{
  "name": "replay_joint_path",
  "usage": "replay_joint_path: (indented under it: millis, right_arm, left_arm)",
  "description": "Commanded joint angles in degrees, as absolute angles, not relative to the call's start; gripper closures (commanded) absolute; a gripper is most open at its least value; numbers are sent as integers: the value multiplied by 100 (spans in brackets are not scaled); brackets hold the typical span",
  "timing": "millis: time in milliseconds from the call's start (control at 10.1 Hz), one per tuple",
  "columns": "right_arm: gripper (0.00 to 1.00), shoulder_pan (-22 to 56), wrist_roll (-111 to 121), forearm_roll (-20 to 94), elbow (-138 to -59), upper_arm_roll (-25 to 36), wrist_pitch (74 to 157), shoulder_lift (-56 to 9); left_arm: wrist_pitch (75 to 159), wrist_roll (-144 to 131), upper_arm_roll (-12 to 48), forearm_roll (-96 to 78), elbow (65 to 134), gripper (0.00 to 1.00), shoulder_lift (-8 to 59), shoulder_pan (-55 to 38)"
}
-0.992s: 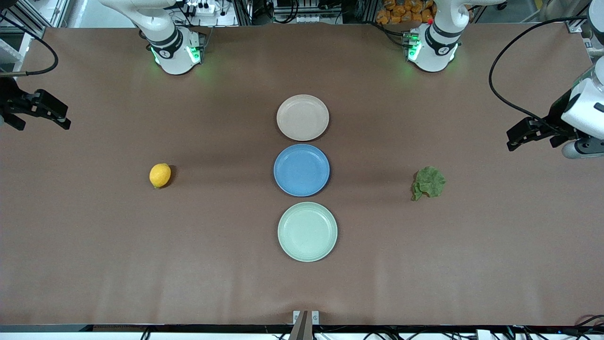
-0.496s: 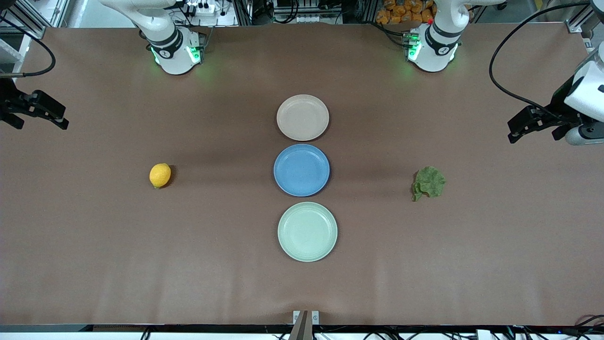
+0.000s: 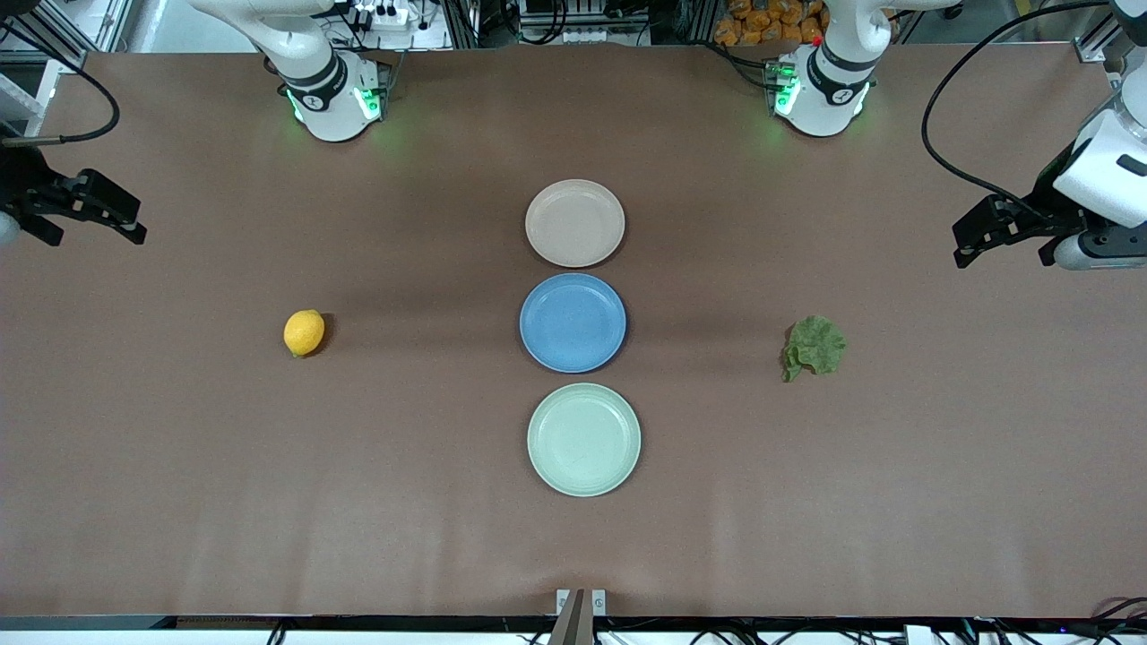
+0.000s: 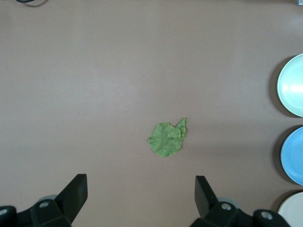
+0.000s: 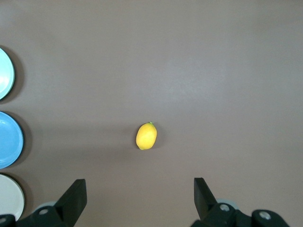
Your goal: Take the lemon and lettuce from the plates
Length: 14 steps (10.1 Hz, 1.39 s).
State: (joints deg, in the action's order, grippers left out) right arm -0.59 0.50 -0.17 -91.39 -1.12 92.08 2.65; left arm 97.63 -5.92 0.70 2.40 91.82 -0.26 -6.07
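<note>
L gripper [image 3: 972, 244] fingers [image 4: 75, 194] apart, nothing between, up over the desk [image 3: 179, 466] at L arm's end; R gripper [image 3: 121, 224] fingers [image 5: 75, 196] also spread, empty, over R arm's end. Both cut off at frame edge in front view, only finger tips show in wrist views. Vs 0.5 s ago: both grippers shifted slightly inward; objects unmoved. Lettuce [image 3: 814, 347] flat on desk, well apart from L fingers. Lemon [image 3: 304, 332] on desk, well apart from R fingers. Beige plate [image 3: 574, 193], blue plate [image 3: 573, 291], mint plate [image 3: 583, 403] in a row mid-desk, all bare.
</note>
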Motion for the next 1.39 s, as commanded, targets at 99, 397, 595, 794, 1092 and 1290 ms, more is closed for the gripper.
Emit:
replay_joint_path:
  millis: [99, 397, 595, 794, 1092, 1290]
  right_arm:
    - [0, -71, 62, 79, -9290, -158, 9185, 343]
    - [0, -70, 62, 79, -9378, -149, 9229, 308]
    - [0, -70, 62, 79, -9378, -149, 9193, 316]
    - [0, -79, 62, 70, -9378, -149, 9220, 308]
    - [0, -70, 62, 44, -9387, -141, 9202, 308]
    - [0, -70, 62, 18, -9378, -123, 9106, 334]
  left_arm:
    - [9782, -369, 53, -26, 9325, 0, -167, -554]
    - [9774, -369, 53, -53, 9325, 0, -167, -562]
    - [9773, -369, 53, -44, 9316, 0, -158, -563]
    - [9773, -404, 53, -44, 9229, 0, -141, -571]
    - [9773, -404, 53, -18, 9229, 0, -141, -571]
    - [9773, -422, 53, -9, 9229, 0, -149, -571]
